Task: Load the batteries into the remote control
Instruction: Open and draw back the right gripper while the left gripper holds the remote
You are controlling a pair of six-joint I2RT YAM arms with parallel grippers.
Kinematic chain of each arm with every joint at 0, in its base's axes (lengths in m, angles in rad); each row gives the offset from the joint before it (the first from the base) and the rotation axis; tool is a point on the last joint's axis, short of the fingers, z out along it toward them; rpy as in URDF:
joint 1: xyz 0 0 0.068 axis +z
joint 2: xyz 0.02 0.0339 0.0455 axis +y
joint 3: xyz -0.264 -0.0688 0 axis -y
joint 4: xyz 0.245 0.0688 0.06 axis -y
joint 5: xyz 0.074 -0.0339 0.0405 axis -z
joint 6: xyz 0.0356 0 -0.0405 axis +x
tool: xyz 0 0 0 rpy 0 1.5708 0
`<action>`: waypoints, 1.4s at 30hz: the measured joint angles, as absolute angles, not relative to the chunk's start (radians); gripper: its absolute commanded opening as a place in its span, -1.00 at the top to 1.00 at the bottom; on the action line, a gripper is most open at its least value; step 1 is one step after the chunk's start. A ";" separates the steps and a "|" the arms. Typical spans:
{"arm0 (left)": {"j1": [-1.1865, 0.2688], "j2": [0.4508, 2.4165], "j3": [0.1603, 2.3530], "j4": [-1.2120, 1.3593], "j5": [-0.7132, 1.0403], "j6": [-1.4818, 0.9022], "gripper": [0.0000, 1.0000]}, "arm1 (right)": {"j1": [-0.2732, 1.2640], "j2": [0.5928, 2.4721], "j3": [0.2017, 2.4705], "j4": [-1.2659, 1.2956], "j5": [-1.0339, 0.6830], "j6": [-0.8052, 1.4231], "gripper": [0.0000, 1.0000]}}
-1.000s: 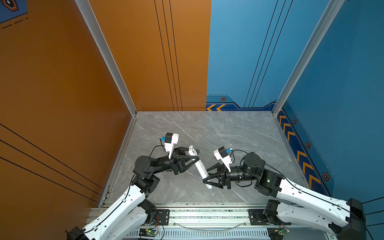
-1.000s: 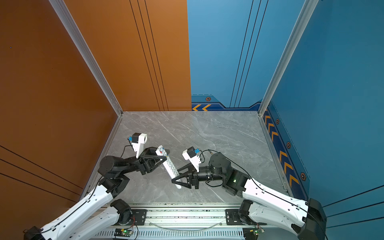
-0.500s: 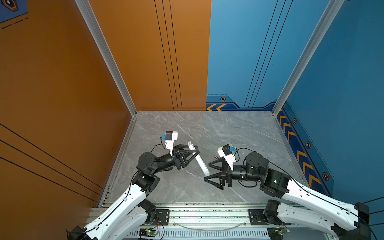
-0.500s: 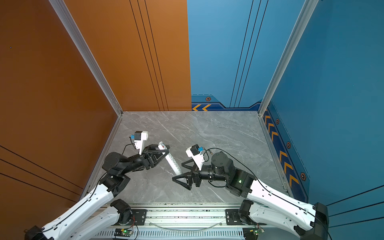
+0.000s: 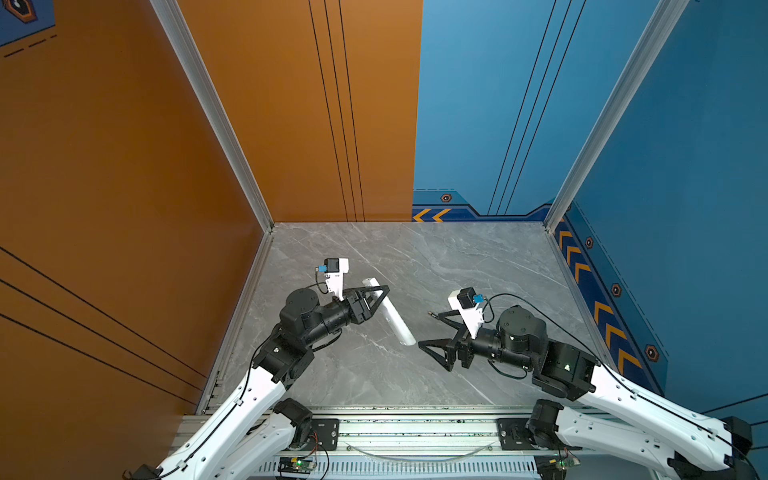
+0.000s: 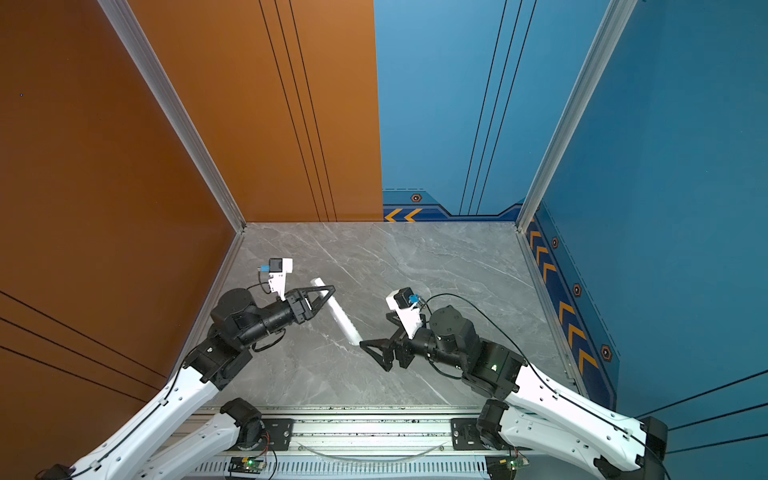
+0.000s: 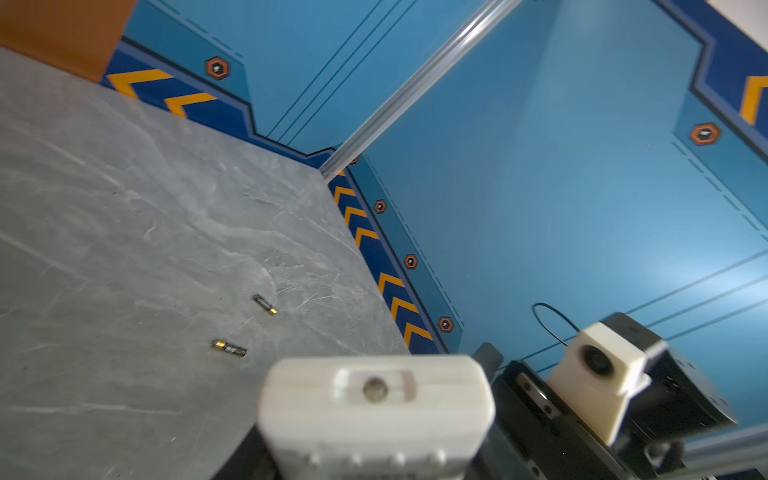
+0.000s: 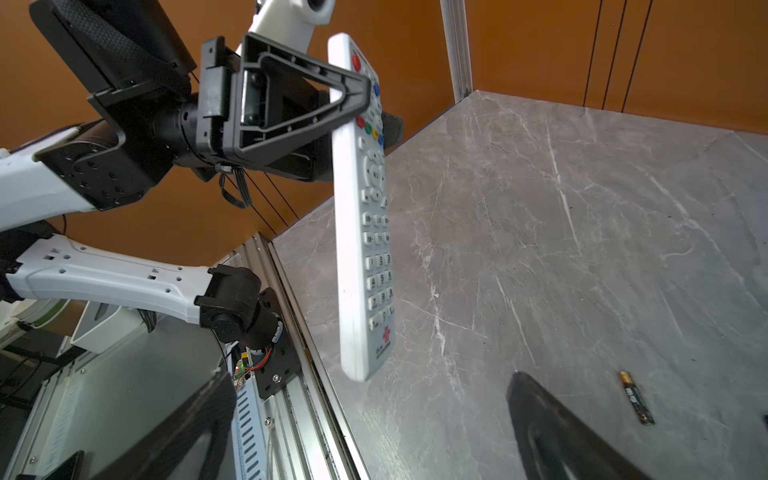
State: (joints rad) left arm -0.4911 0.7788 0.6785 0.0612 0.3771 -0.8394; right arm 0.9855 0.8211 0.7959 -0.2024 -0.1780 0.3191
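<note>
one end of the remote control [image 8: 361,232] has just been let go: a second ago it was pinched by both claws, now the right gripper [image 5: 428,330] is spread wide and empty. it's held only by the left gripper [image 8: 374,110], clamped near the coloured buttons, logo end left free in the air above the grey table [image 5: 457,257]. so that claw seems freed for the batteries [image 7: 265,304], both lying loose on that table. slim white bar, buttons turned toward the right wrist cam, plain back shown in both top views.
</note>
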 measured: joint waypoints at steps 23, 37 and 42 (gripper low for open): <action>-0.466 0.717 0.626 -0.215 0.065 -1.081 1.00 | 1.041 1.153 0.797 -0.027 -0.155 0.250 -0.89; -0.466 0.688 0.602 -0.214 0.048 -1.121 1.00 | 1.042 1.321 0.831 0.107 -0.134 0.235 -0.63; -0.465 0.681 0.602 -0.214 0.048 -1.124 1.00 | 1.042 1.358 0.850 0.138 -0.138 0.236 -0.56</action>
State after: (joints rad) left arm -0.4652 0.6807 0.6018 -0.2142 0.0483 -1.1236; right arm 1.0416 1.3579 0.8501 0.1379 -0.1375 0.2359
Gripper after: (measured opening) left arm 0.512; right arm 0.782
